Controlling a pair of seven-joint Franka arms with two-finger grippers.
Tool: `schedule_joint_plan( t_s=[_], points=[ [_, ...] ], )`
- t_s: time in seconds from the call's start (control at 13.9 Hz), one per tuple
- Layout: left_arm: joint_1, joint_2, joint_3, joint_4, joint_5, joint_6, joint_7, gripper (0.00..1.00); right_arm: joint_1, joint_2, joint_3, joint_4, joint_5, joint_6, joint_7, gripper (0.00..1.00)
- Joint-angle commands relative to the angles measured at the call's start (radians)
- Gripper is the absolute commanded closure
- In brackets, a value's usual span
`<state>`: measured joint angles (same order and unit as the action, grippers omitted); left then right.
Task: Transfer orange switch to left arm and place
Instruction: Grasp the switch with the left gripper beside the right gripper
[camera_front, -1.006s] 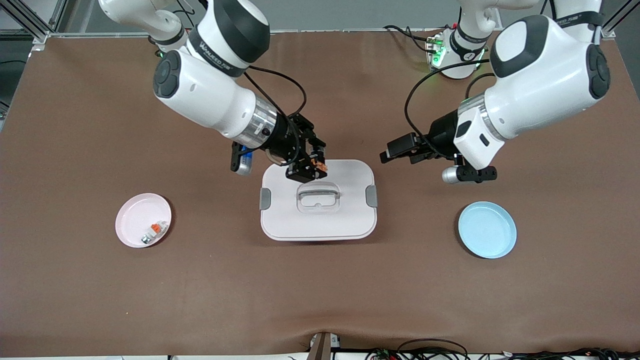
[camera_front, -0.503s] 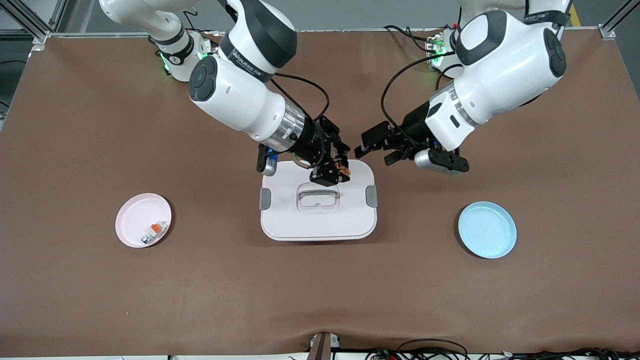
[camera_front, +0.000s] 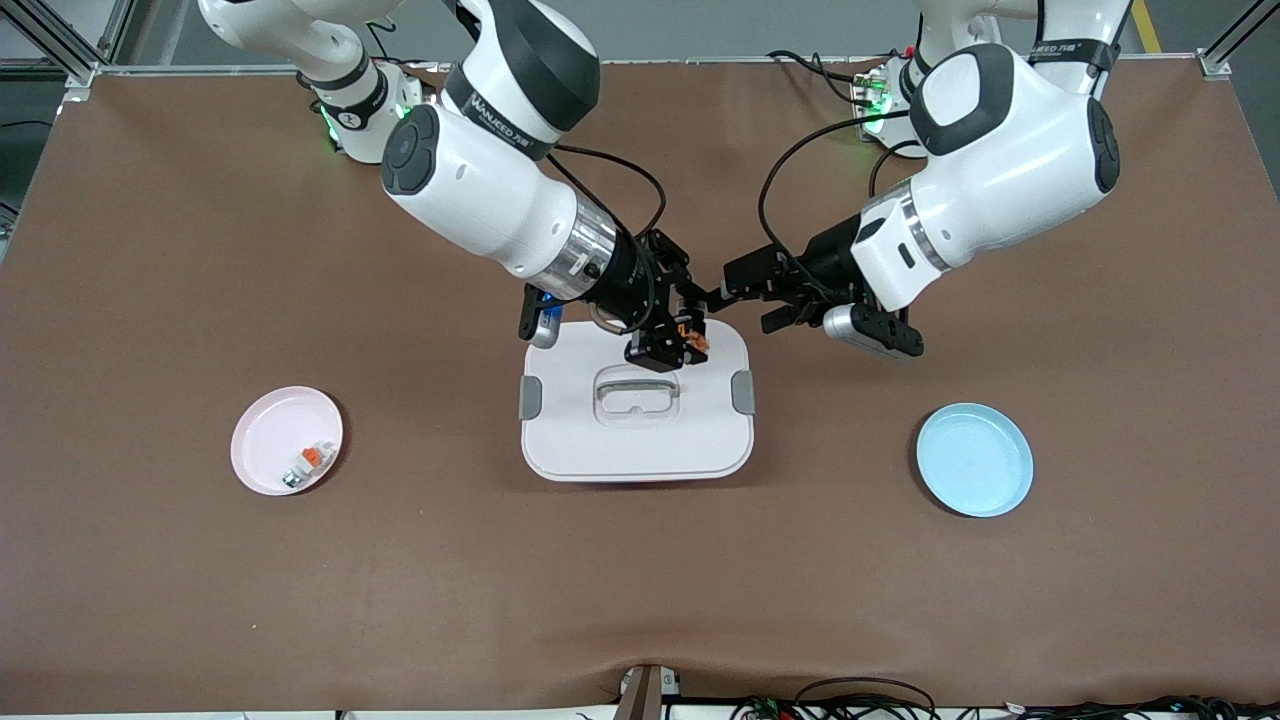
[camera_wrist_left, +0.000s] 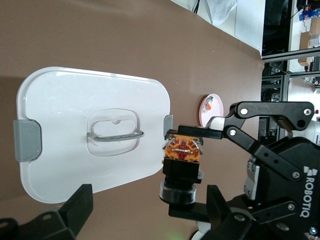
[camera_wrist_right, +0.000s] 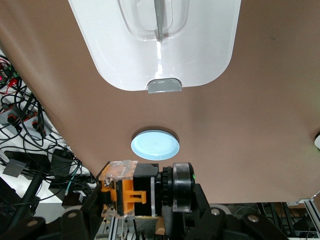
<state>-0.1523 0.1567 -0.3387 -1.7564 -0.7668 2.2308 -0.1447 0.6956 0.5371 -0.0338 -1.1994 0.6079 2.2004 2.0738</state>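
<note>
Item 1, right gripper (camera_front: 678, 343): I have it over the box, at the edge toward the robots' bases, fingers clamped on the orange switch (camera_front: 692, 338). In the left wrist view the switch (camera_wrist_left: 183, 159) shows side-on, orange part at one end and silvery ring at the other, held lengthwise between the fingers.

Item 2, left gripper (camera_front: 722, 294): over the counter just beside the box's corner, fingers spread wide and empty, aimed at the switch and close to it. I judge the handover as imminent but not made; the left fingers do not touch the part.

Item 3, box (camera_front: 640, 440): white, lidded, grey clips, resting mid-counter directly under the meeting point.

Item 4, pink plate (camera_front: 262, 448): toward the right arm's end, holding a small white-and-grey part (camera_front: 307, 465) with an orange top; not the task's piece.

Item 5, blue plate (camera_front: 975, 460): toward the left arm's end, bare; I take it as the likely destination.

Handling note: I would ease the left gripper straight in across the switch's axis so its fingers straddle the exposed middle, clear of the right fingers. I close fully, check the hold, and only then release the right side. Both grippers should keep height, since a drop lands on the lid. The part is tiny and may twist if gripped off-centre.
</note>
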Motion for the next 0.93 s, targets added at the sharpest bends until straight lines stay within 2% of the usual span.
schedule_joint_plan(
  t_s=[0.0, 0.79, 0.86],
  points=[
    [0.007, -0.016, -0.005, -0.014, -0.054, 0.013, 0.014, 0.0, 0.018, 0.023, -0.011, 0.049, 0.019, 0.005, 0.031, 1.0],
    [-0.027, 0.046, -0.006, 0.054, -0.092, 0.041, 0.011, 0.0, 0.031, 0.046, -0.009, 0.093, 0.019, 0.021, 0.066, 1.0],
    [-0.029, 0.05, -0.006, 0.057, -0.091, 0.041, 0.011, 0.03, 0.035, 0.046, -0.009, 0.095, 0.019, 0.031, 0.081, 1.0]
  ],
)
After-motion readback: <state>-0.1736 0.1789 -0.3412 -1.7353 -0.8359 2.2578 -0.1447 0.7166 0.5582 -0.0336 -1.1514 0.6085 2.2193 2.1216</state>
